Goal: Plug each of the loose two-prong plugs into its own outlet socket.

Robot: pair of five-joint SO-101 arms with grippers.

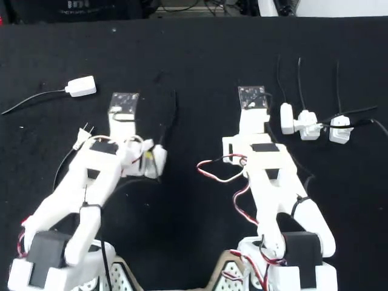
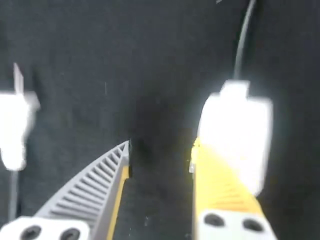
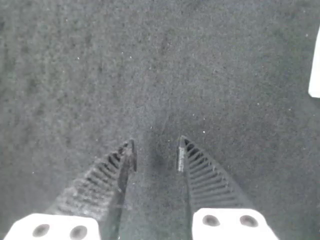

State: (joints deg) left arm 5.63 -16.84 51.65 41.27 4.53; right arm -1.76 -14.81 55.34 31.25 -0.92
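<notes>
A loose two-prong plug [image 1: 82, 137] lies at the left of the black table, prongs pointing away from the arm bases; it also appears as the plug [image 2: 15, 125] in the left wrist view. A white socket block [image 1: 159, 159] with a black cord lies right of it. My left gripper [image 2: 159, 157] is open just above the cloth, and the socket block [image 2: 235, 135] sits against the outside of its yellow finger [image 2: 220, 185], not between the fingers. My right gripper [image 3: 155, 150] hangs open over bare cloth near the table's middle.
Another white corded block [image 1: 80, 86] lies far left at the back. Three white corded pieces [image 1: 309, 125] sit in a row right of the right arm [image 1: 260, 151]; one shows at an edge [image 3: 315, 75] of the right wrist view. Red and white wires [image 1: 221, 173] loop beside that arm.
</notes>
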